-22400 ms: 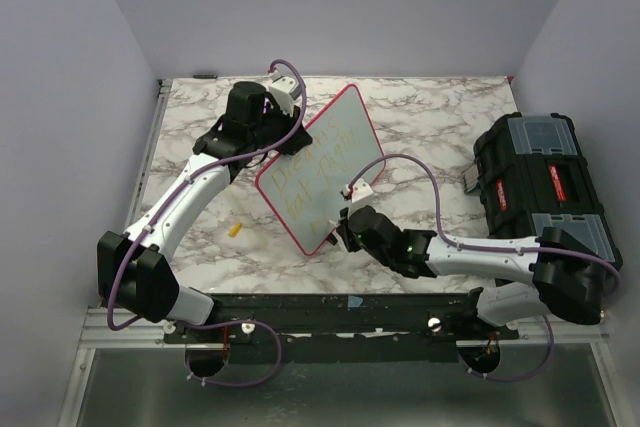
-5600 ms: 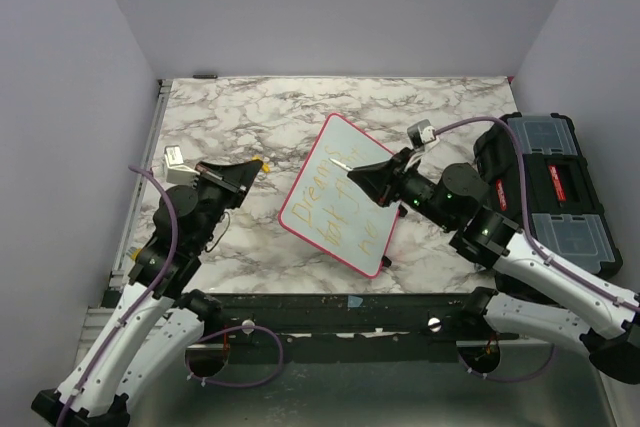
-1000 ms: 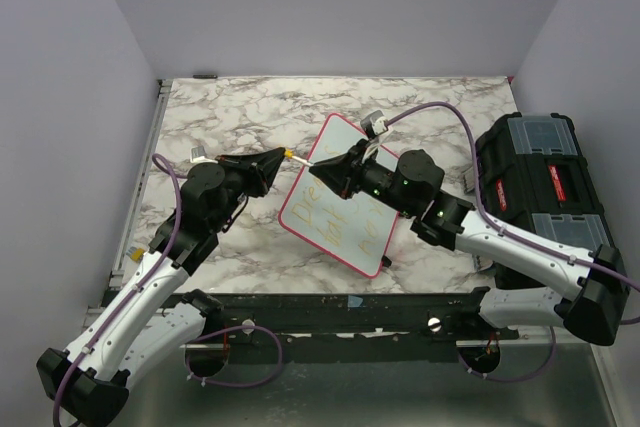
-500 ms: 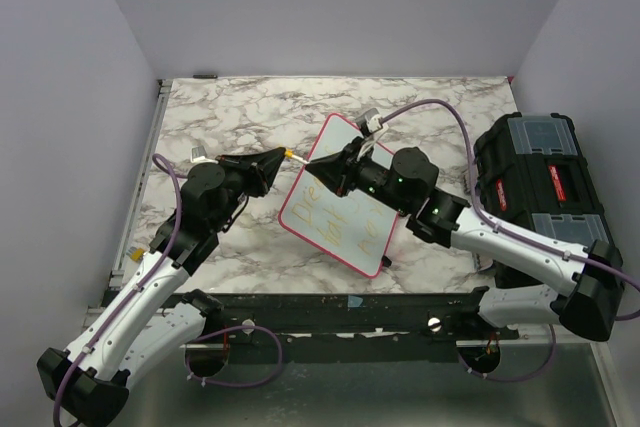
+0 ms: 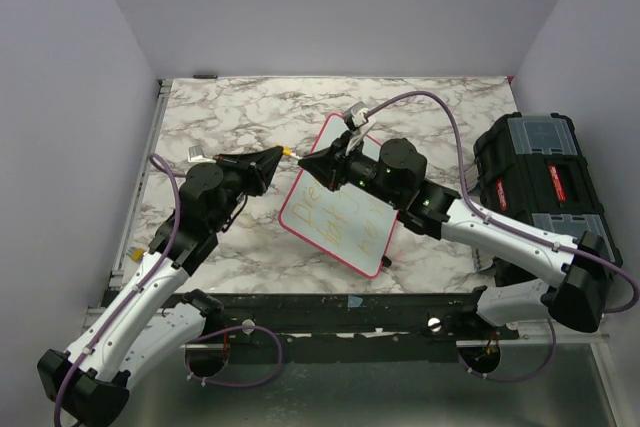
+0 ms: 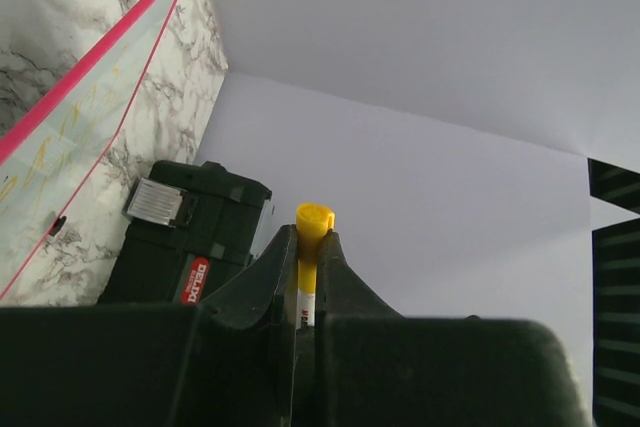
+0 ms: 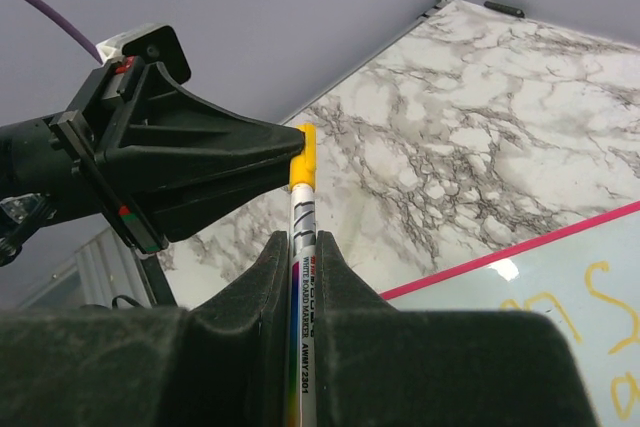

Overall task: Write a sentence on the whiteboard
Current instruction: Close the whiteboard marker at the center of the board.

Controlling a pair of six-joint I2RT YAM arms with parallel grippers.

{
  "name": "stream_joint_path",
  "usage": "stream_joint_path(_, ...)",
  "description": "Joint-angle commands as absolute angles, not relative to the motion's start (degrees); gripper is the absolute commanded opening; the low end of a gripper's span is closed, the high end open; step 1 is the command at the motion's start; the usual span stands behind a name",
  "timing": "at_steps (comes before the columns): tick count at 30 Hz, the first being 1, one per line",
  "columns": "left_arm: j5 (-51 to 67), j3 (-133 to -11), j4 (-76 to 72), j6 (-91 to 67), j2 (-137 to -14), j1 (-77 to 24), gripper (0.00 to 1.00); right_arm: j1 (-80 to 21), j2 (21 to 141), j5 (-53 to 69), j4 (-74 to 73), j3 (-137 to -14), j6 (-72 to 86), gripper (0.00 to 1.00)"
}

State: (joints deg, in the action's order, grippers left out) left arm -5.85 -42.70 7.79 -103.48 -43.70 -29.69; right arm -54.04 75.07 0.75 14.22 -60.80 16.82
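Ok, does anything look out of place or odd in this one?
Only the whiteboard: it lies skewed, corner-on to the edges of the table, its yellow writing faint. Nothing looks spilled or broken. The right gripper holds a marker, the left gripper what looks like its cap, tip to tip.

Table (image 5: 230, 117): white marble-look top with grey veining, running back to the far wall.
Whiteboard (image 5: 322, 230): lies flat on the table near the middle, turned corner-on to the near edge, its pink rim showing.
Toolbox (image 5: 545, 187): black, sits along the table's right edge, apart from the whiteboard.
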Motion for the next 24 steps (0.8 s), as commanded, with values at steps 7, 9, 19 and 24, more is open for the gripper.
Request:
stream_joint_path(7, -1.7, -42.3, 6.0, -100.9, -41.9, -30.6, 0.00, -54.2, 79.0, 4.4, 12.8, -65.5, 7.9, 0.01)
stream_joint_path(9, -1.5, -42.3, 5.7, -100.7, -41.8, -30.5, 0.00, -54.2, 79.4, 4.6, 12.9, -65.7, 6.1, 0.01)
stream_joint_path(19, 0.0, -42.6, 3.9, -99.7, -42.9, -30.9, 0.00, -54.2, 78.7, 6.4, 16.5, -63.6, -4.2, 0.01)
stream_joint_path(24, 2.8, -44.0, 3.0, -99.0, -44.7, -31.7, 0.00, -54.2, 79.7, 5.3, 17.7, -63.5, -8.6, 0.01)
